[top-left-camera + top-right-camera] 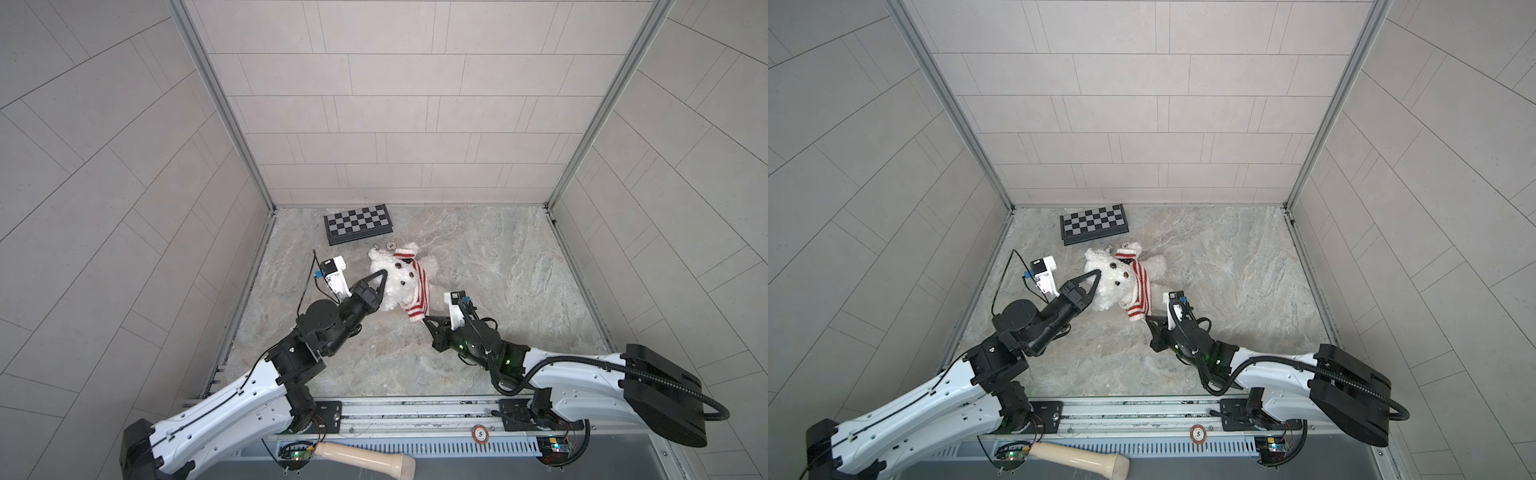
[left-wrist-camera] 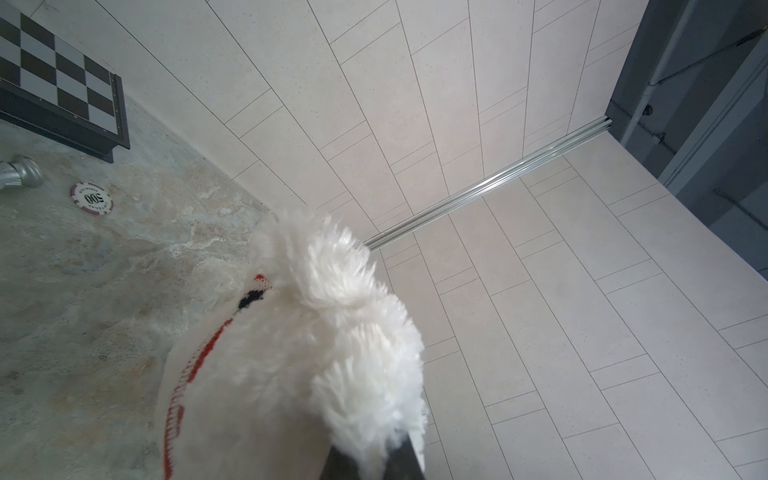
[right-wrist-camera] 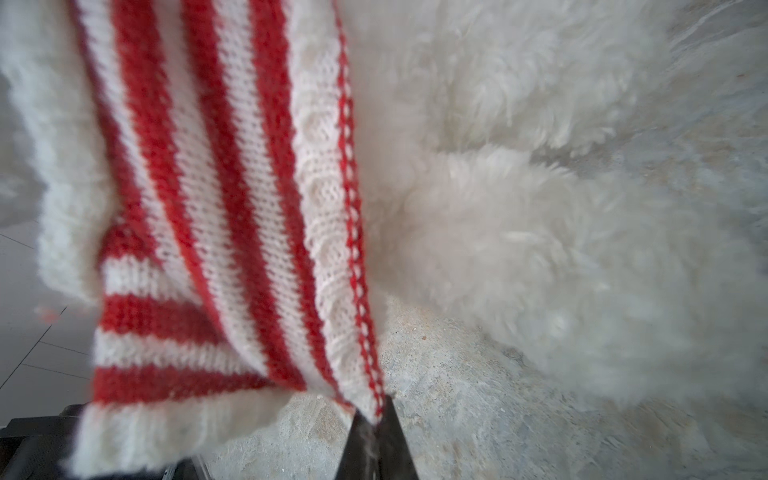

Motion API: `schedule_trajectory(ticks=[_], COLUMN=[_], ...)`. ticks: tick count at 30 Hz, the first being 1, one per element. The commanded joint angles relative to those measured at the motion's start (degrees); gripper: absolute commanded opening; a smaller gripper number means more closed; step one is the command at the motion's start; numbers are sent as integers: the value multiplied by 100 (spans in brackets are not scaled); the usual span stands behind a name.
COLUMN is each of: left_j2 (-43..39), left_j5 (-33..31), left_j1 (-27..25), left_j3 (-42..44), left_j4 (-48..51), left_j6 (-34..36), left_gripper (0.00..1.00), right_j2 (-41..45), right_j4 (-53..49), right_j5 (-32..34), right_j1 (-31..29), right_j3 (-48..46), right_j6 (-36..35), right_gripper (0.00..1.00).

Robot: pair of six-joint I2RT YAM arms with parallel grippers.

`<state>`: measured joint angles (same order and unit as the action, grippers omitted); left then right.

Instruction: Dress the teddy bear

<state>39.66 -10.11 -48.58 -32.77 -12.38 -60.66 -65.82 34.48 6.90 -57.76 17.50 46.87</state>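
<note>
The teddy bear (image 1: 395, 286) lies mid-desk (image 1: 498, 270), just before the chessboard (image 1: 358, 222), with the striped sweater (image 1: 417, 293) draped along its side. The left gripper (image 1: 94, 272) pinches its fur, seemingly at the head; the right gripper (image 1: 424, 320) is clamped on the sweater's hem.

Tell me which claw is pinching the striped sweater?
The right gripper, shut on the sweater edge; the left gripper pinches the teddy bear by its white fur instead.

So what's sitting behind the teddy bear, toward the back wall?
A poker chip and a small silver piece lie just behind the teddy bear, with a folded chessboard farther back. Anything under the bear itself is hidden.
</note>
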Motion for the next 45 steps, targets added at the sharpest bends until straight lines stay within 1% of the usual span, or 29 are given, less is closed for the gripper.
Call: schedule_trajectory(ticks=[1,5,8,11,17,20,26,27,33,40,42,44,45], left_j2=[-357,-434,-408,-349,-303,-327,-331,-351,-450,-259,-162,198,319], left_j5=[543,1114,1340,1642,1983,2058,2126,2134,2325,2865,3225,4026,4318], left_j1=[450,871,1084,1380,1828,1928,1940,2122,2409,2427,2438,2429,2424], left_j3=[-462,-702,-848,-907,-914,-995,-1136,-1158,-1269,-1355,-1501,-1786,-1869], left_j4=[452,1034,1269,1320,1353,1522,1843,1891,2046,1999,1948,1957,1957], left_j6=[315,686,903,967,934,1029,1234,1271,1364,1465,1665,1815,1831], left_gripper=[0,0,0,0,0,0,0,0,0,0,0,0,0], right_j2=[222,482,606,671,741,856,993,992,1060,1045,1028,1047,1049], right_j4=[-329,-688,-903,-1020,-1069,-1212,-1325,-1321,-1698,-1855,-1890,-2061,-2144], right_j5=[286,316,338,388,404,440,488,482,488,471,488,553,594], right_j1=[-30,-25,-25,-25,-25,-25,-28,-27,-34,-60,-68,-114,-143], right_j3=[-261,-285,-287,-300,-355,-381,-415,-416,-307,-90,-73,14,83], right_j6=[206,259,279,287,305,308,279,279,147,-102,-140,-244,-324], right_gripper=[0,0,0,0,0,0,0,0,0,0,0,0,0])
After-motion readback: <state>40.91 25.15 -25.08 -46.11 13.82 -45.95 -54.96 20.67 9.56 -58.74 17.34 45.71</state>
